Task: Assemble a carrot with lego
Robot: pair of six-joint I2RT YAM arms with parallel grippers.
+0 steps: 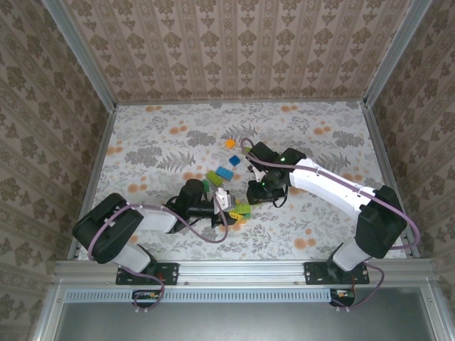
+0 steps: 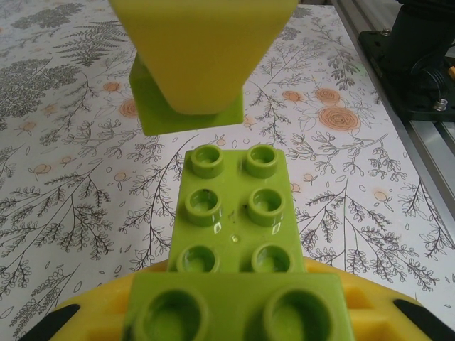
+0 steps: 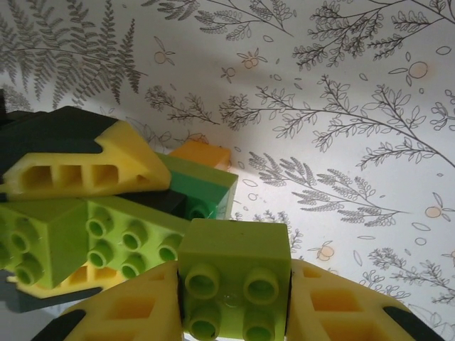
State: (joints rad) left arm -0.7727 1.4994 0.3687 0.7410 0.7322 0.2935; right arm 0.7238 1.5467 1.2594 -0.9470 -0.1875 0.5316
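Partly hidden: carrot (image 3: 128, 238) clenched in left gripper (image 2: 234, 312) above table (image 1: 334, 142), near-centre, orange tip (image 3: 202, 153) barely peeking behind green; right gripper (image 3: 234, 312) clamped on lime brick (image 3: 234, 259), lower edge cut off.

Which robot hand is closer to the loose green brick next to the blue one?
Left. The left hand is just on the near side of the green brick; the right hand is farther off to its right.

- We note the carrot (image 1: 240, 210), part-built: a long lime brick (image 2: 236, 213), studs showing, clamped in the left pincer (image 2: 234, 320), with green and orange bricks (image 3: 206, 186) just behind.
- A square lime brick (image 3: 234, 273), gripped by the right pincer (image 3: 234, 305), sits just beside its end.
- Loose lego (image 1: 225, 172), blue, green and orange, lies on the desk (image 1: 320, 213).
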